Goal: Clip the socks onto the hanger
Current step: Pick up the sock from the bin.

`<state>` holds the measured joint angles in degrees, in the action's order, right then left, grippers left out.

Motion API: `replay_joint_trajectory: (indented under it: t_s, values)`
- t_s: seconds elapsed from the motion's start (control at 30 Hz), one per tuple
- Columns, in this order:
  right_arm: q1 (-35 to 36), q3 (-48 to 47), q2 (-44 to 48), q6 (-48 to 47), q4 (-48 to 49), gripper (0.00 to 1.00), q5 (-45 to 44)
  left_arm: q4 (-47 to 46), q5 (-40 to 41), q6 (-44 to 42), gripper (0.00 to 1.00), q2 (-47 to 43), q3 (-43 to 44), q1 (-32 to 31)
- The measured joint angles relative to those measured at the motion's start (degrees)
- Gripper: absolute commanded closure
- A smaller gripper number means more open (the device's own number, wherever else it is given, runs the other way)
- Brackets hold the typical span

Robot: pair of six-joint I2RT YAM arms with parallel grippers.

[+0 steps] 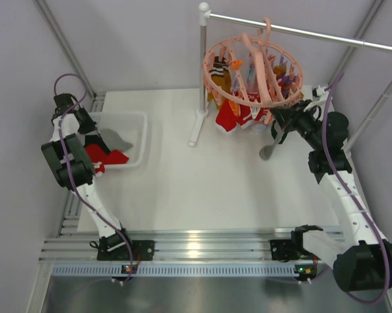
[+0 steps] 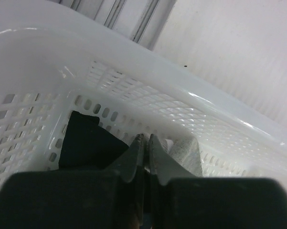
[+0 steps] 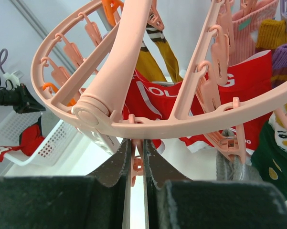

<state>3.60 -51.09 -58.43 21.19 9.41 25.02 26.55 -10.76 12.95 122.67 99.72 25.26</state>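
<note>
The salmon-pink hanger (image 1: 207, 65) hangs from the rail at the back right. Socks are clipped under it: red with white marks (image 1: 231, 117), mustard (image 1: 218, 78) and a grey one (image 1: 269, 151). My right gripper (image 1: 280, 119) sits just under the ring (image 3: 191, 125), shut (image 3: 137, 140) on a small pink clip (image 3: 138, 167). My left gripper (image 1: 95, 128) is down in the white mesh basket (image 1: 143, 124), its fingertips (image 2: 144, 137) pinched together on the edge of a grey sock (image 2: 184, 150). A dark sock (image 2: 86, 143) lies beside it, and a red sock (image 1: 107, 156) lies at the basket's front.
The grey rail (image 1: 313, 32) and its white pole (image 1: 202, 65) stand right next to the hanger. A green sock (image 3: 274, 157) hangs at the ring's right side. The basket wall (image 2: 181, 100) rises close in front of the left fingers.
</note>
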Motion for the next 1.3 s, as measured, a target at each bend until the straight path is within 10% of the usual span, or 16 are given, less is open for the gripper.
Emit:
replay_joint_trajectory:
  t_s: [0.87, 1.3]
  values:
    - [0.0, 0.0, 0.63, -0.61, -0.28, 1.0, -0.22, -5.62, -22.84, -44.7, 1.0, -32.83, -14.64, -6.67]
    - [0.0, -0.02, 0.74, -0.59, -0.42, 1.0, -0.2, -6.93, 3.21, -44.57, 1.0, -22.97, -24.3, -25.57]
